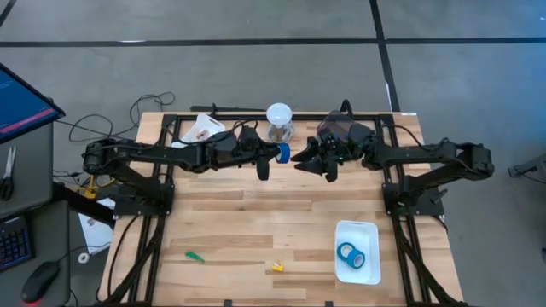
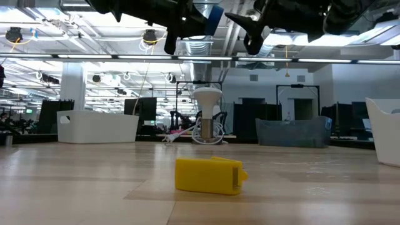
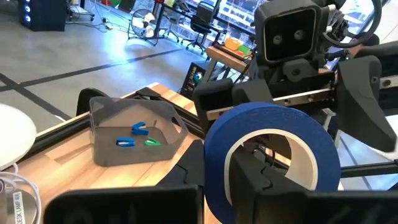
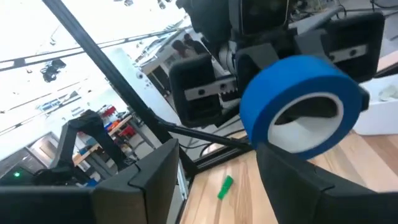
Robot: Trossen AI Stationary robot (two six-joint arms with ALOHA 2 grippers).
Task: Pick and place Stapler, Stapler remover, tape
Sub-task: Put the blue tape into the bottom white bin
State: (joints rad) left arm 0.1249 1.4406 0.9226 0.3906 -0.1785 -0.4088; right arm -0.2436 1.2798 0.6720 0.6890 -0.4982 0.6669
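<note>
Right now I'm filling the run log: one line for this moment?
left gripper: shut on tape roll, raised mid-table | right gripper: open, facing it | white tray: holds another tape roll

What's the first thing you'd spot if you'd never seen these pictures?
A blue tape roll held up in the air by the left gripper, between the two arms above the table's far middle. The right gripper faces it, open. Another tape roll lies in a white tray near the right corner.

Mid-desk (image 1: 256, 213), raised: my left gripper (image 1: 271, 162) and right gripper (image 1: 312, 162) face each other, one tape roll (image 1: 284, 153) between them on the left fingers. Second roll (image 1: 349, 254) in tray (image 1: 372, 232), front right. Lamp (image 1: 279, 119) behind.
</note>
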